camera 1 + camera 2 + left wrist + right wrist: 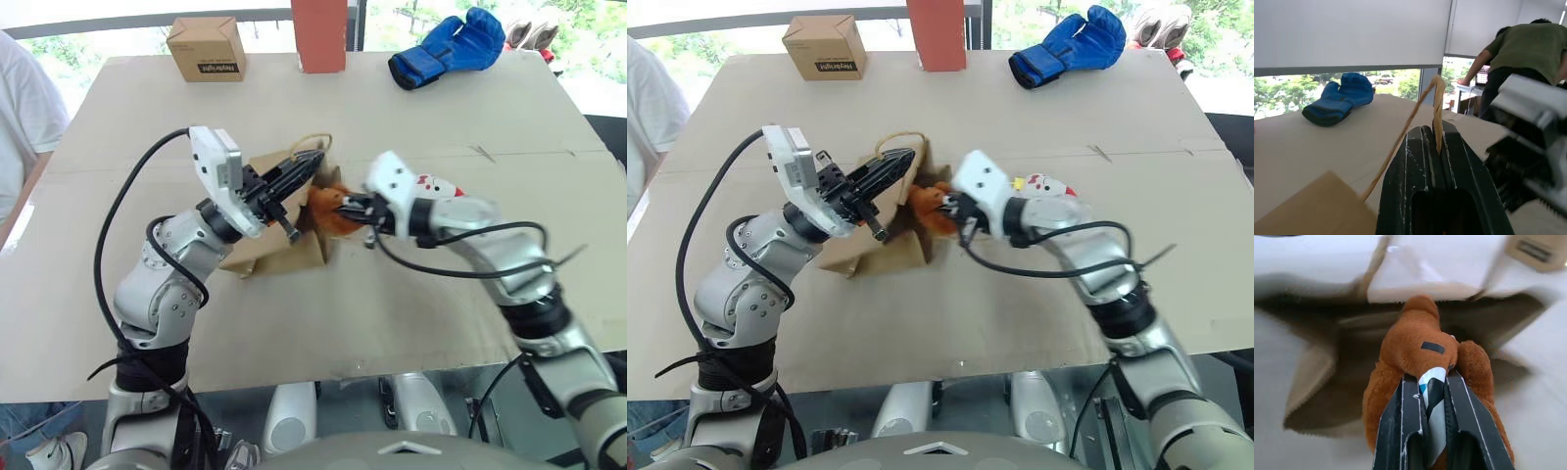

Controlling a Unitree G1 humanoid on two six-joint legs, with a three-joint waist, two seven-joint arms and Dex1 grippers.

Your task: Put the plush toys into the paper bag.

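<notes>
I see my left gripper (312, 163) clamped shut on one twisted paper loop handle (1436, 100) of the brown paper bag (284, 250), lifting the bag's mouth open above the cardboard-covered table (411, 313). My right gripper (1433, 382) is closed on the orange-brown bear plush (1418, 350), pinching it by a blue and white tag, and holds it right at the open mouth of the bag. The white plush with the red tip (1043, 184) lies on the table just behind my right forearm, outside the bag. At the far edge of the table sit a blue boxing glove (449, 47), a small printed cardboard box (206, 47) and a red upright block (318, 34). A person in a green shirt (1528, 46) stands beyond the table
</notes>
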